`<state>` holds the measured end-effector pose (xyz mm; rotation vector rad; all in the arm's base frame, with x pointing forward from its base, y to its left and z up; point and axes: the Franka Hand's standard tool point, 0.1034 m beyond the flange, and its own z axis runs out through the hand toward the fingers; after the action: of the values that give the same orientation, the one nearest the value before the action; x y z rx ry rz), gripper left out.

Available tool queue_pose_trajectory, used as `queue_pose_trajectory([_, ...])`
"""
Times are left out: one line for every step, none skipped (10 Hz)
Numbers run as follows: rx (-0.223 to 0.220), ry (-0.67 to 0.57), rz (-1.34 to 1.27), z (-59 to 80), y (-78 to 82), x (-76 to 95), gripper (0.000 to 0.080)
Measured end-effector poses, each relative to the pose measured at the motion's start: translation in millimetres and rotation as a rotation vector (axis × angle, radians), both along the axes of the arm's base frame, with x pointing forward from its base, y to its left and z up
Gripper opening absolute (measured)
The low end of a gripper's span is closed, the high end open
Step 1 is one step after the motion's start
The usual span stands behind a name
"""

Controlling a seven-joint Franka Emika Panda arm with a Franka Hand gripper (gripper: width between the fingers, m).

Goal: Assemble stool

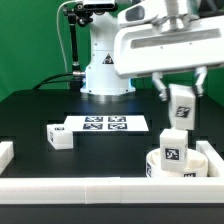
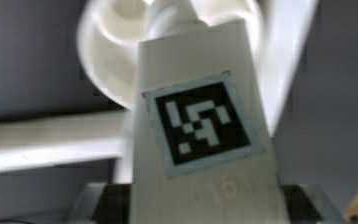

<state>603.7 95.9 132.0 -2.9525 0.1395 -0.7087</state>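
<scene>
while held leg [image 1: 181, 105] in claw [image 1: 181, 94], loose leg [image 1: 59, 136] exterior-only

I see the thin flat white marker board [image 1: 104, 124] on the black table [image 1: 30, 115], with a long white border rail [image 1: 90, 187] in front of it.

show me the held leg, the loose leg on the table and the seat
held leg [image 1: 181, 104], exterior view, its tagged face
loose leg [image 1: 59, 136], exterior view, its middle
seat [image 1: 203, 160], exterior view, its rim

Jaws clamp leg [image 1: 182, 106] over seat [image 1: 205, 160] — second leg [image 1: 172, 149] upright on it
</scene>
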Motion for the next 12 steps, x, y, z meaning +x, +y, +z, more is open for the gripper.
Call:
queue_pose_trajectory([0.009,-0.007,0.01,-2.7,13.1,8.5,0.0327])
queue_pose_trajectory([0.01,-0.017,0.019,-5.1,21.4,16.8,0.0327])
queue_pose_trajectory([0.007,-0.017,0.024,-6.1,20.2,17.2,0.0327])
queue_pose_trajectory([0.007,-0.016,0.024,-6.6,20.2,17.1,0.0327])
queue_pose_trajectory([0.007,-0.015,0.024,-7.1,20.3,16.9,0.0327])
queue_pose_trajectory([0.006,-0.014,0.024,-7.3,20.1,16.8,0.0327])
queue_pose_trajectory([-0.005,-0.029,0.036,-7.9,17.2,16.4,0.0327])
queue_pose_trajectory([-0.026,-0.032,0.059,-11.4,8.5,18.5,0.0327])
queue_pose_trajectory([-0.042,-0.037,0.073,-15.3,-5.2,24.8,0.0327])
queue_pose_trajectory([-0.032,-0.037,0.062,-17.2,-12.0,27.0,0.0327])
queue_pose_trajectory([-0.027,-0.037,0.064,-17.2,-9.3,26.5,0.0327])
queue_pose_trajectory([-0.027,-0.036,0.065,-17.5,-8.9,26.3,0.0327])
